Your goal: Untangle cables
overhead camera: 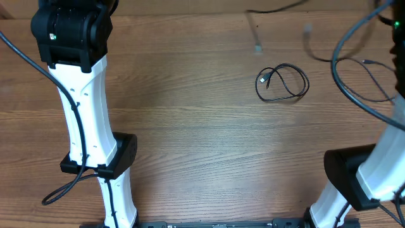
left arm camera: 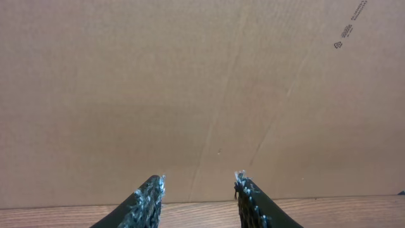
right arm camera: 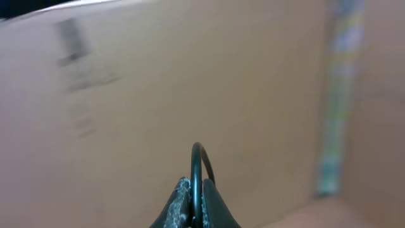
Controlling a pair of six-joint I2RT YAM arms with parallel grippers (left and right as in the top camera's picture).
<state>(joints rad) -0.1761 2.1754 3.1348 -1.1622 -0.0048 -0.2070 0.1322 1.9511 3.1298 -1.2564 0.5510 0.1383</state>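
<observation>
The right gripper [right arm camera: 195, 189] is pinched closed on a thin black cable [right arm camera: 196, 158], whose small loop arches up just above the fingertips. Beyond it a blurred cardboard wall [right arm camera: 126, 95] fills the view. The left gripper [left arm camera: 197, 189] holds nothing. Its two fingers [left arm camera: 149, 196] are spread apart, pointing at a plain cardboard sheet [left arm camera: 190, 82] straight ahead, with a strip of wooden table [left arm camera: 329, 209] below them. From overhead, a coiled cable [overhead camera: 282, 82] lies flat on the table [overhead camera: 202, 139] between the two arms, closer to the right arm [overhead camera: 380, 171] and well away from the left arm [overhead camera: 85, 107]. Past the coil, a blurred thin strand [overhead camera: 255, 28] with a pale plug end shows; whether it is the gripped cable cannot be told.
</observation>
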